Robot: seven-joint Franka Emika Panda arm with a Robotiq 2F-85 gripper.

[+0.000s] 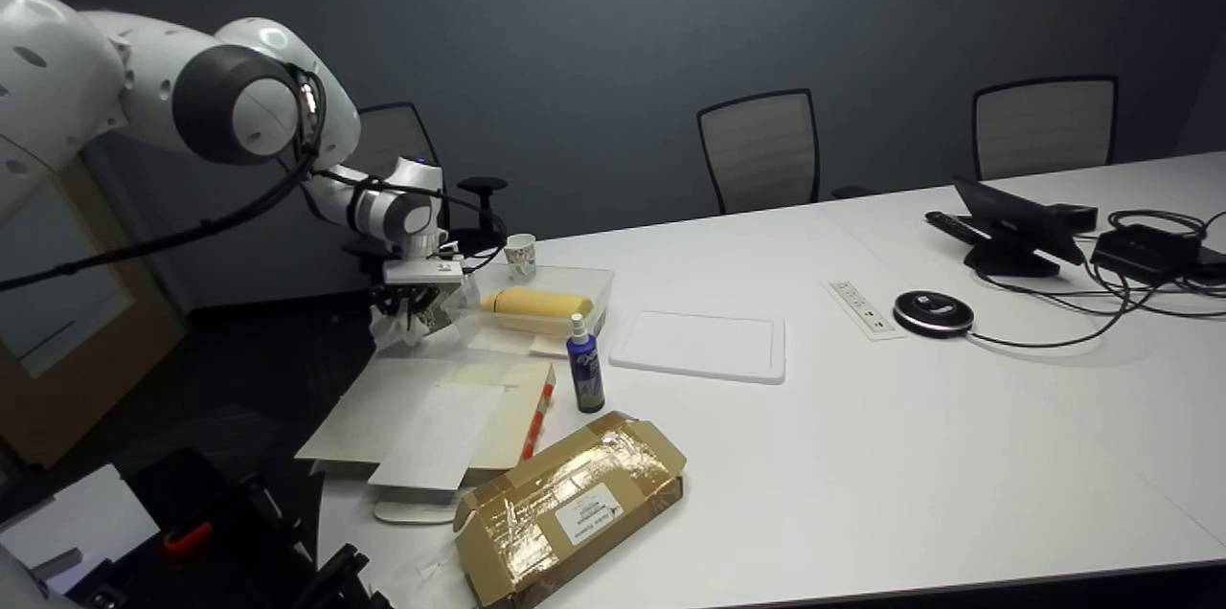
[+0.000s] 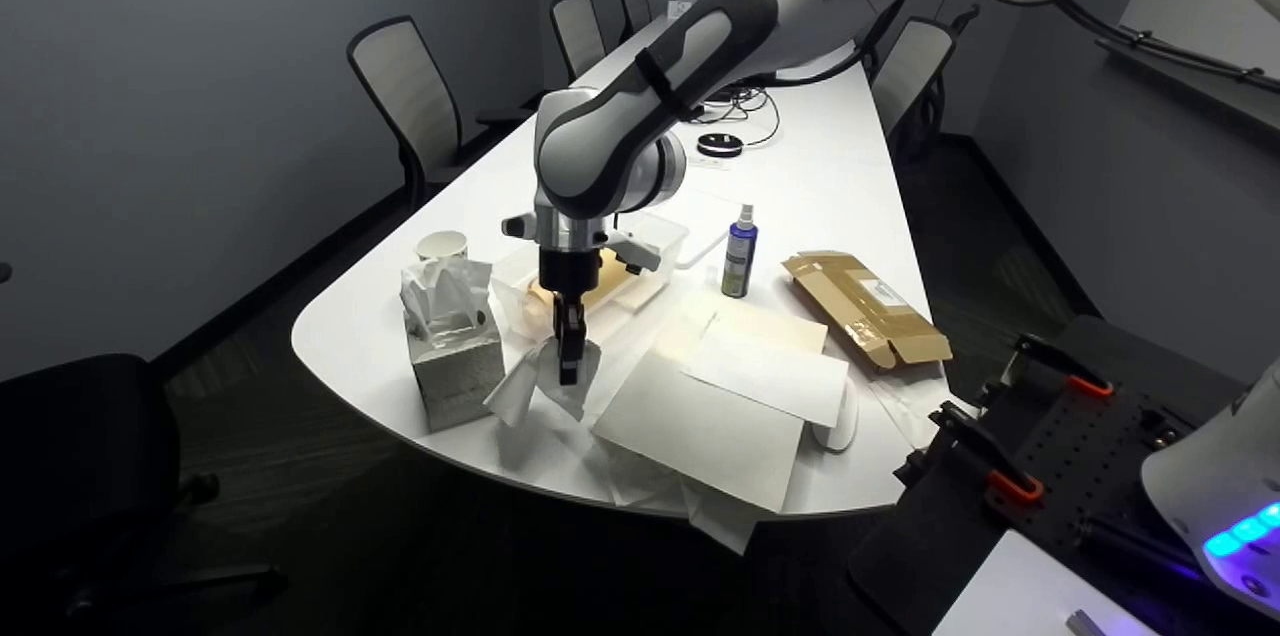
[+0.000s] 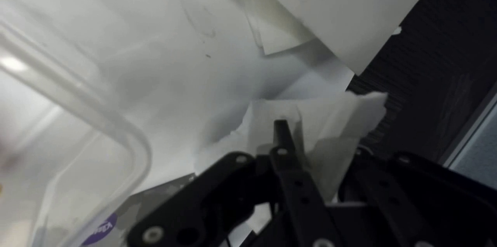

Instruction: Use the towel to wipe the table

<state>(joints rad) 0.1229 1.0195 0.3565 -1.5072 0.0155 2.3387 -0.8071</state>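
Observation:
The table (image 1: 910, 456) is large, white and smooth with a rounded end, and shows in both exterior views. The towel (image 2: 515, 396) is a thin white tissue-like sheet. My gripper (image 2: 570, 378) points down near the rounded end of the table, partly open and opening, with the towel between its fingers. In the wrist view the towel (image 3: 341, 119) passes between the fingers (image 3: 291, 130). One fingertip shows in front of it, and the other is hidden behind it. The towel spreads beyond the fingertips, and one corner overlaps the dark floor. Its shadow falls on the table. I cannot tell whether its lowest edge touches.
A tissue box (image 2: 460, 391) and a cup (image 2: 441, 245) stand beside my gripper. A clear plastic tub (image 1: 599, 276) holds a yellow roll (image 1: 538, 303). Loose sheets (image 2: 700, 436) overhang the table edge. A blue spray bottle (image 1: 586, 377), cardboard box (image 1: 575, 504) and white panel (image 1: 699, 346) lie farther along.

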